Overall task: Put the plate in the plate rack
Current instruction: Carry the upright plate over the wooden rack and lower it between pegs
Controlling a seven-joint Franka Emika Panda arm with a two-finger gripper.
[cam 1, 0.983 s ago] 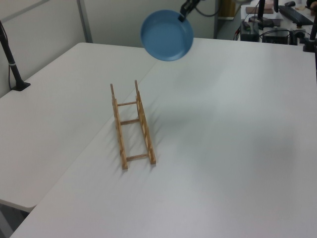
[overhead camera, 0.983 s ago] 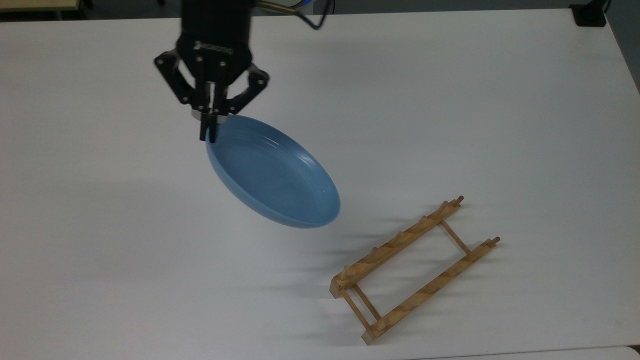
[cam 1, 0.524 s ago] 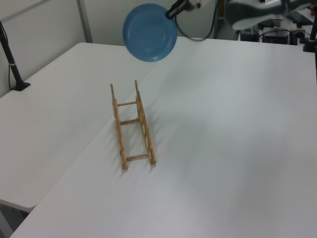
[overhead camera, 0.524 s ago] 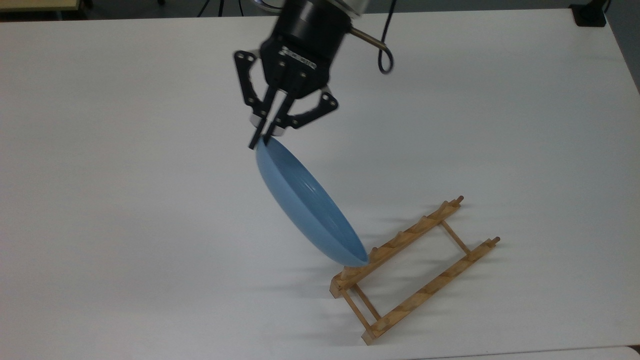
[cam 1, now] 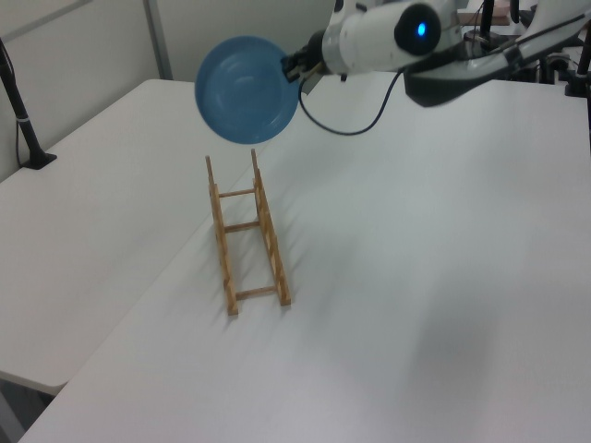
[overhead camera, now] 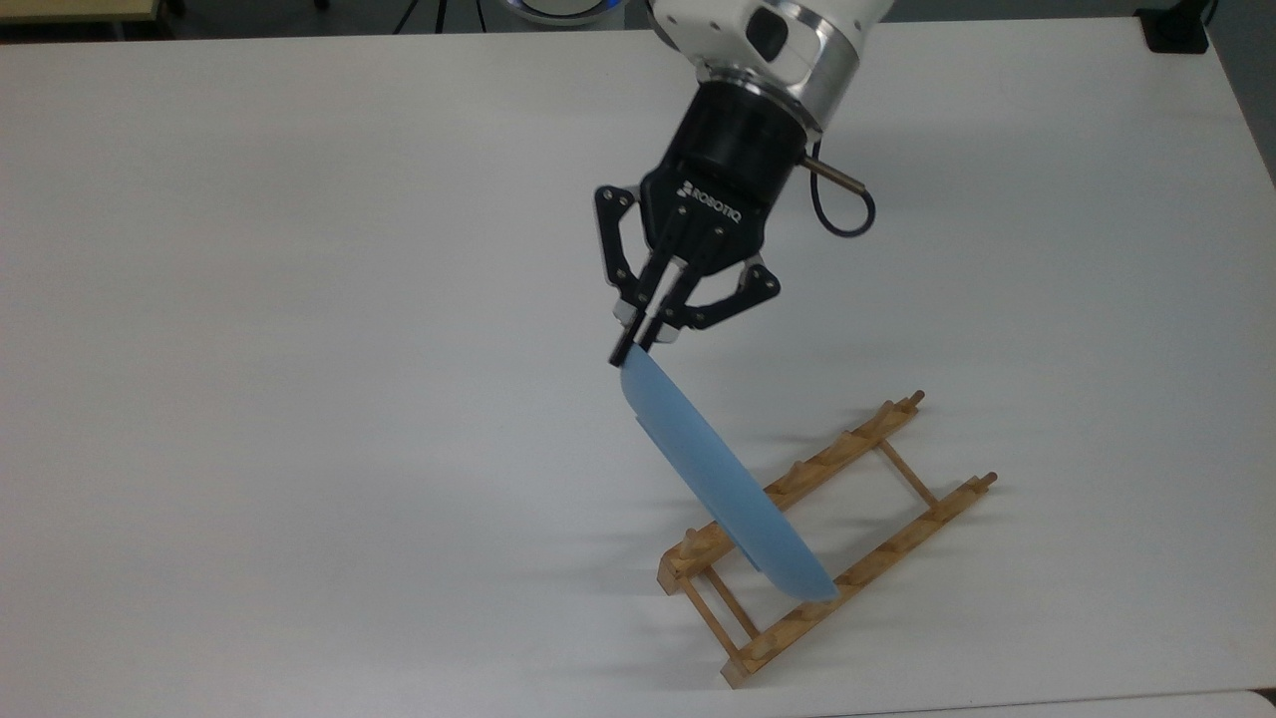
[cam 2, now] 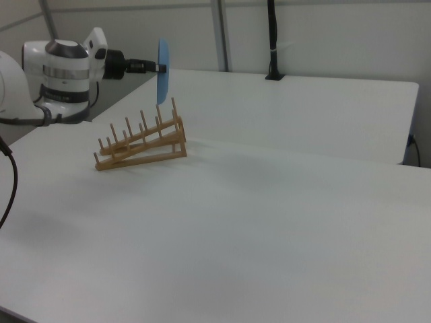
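The round light-blue plate (overhead camera: 720,481) hangs on edge in the air, seen as a thin sliver in the top view. My gripper (overhead camera: 631,352) is shut on the plate's side rim. In the left view the plate (cam 1: 246,89) shows its full face, with the gripper (cam 1: 294,69) at its right rim. Its lower edge is just above the far pegs of the wooden plate rack (cam 1: 247,235). The right view has the plate (cam 2: 162,70) upright over the taller end of the rack (cam 2: 141,145), apart from the pegs. The rack (overhead camera: 877,560) lies on the white table.
A black pole (cam 1: 23,120) on a base stands at the table's far left edge in the left view; the pole (cam 2: 272,40) also rises at the back in the right view. Desks with equipment (cam 1: 517,41) lie behind the arm. The table's front edge (overhead camera: 897,710) runs close below the rack.
The arm has carried the plate across the table to above the rack. The plate has turned from a tilted, open face to edge-on in the top view.
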